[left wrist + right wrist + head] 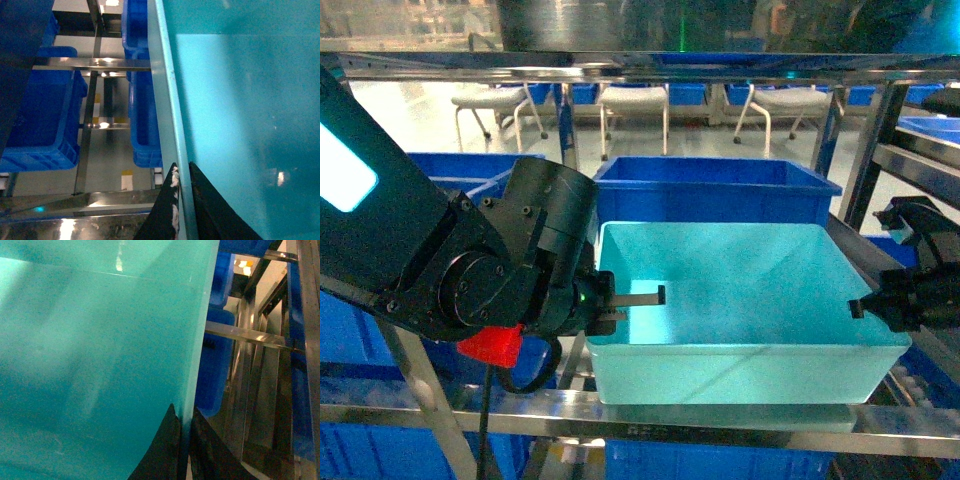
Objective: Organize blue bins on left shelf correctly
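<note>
A light turquoise blue bin [740,300] rests on the shelf [720,425], its long side facing me. My left gripper [638,300] is shut on the bin's left wall, one finger inside and one outside [182,172]. On the opposite side, my right gripper [865,305] is shut on the bin's right wall [184,415] in the same way. The bin's inside [240,110] is bare in both wrist views [90,360].
A dark blue crate [715,190] stands right behind the turquoise bin, another [460,170] at the back left. More blue crates [40,120] sit on lower levels. A steel upright [865,150] rises at the right, a front rail [520,410] runs below.
</note>
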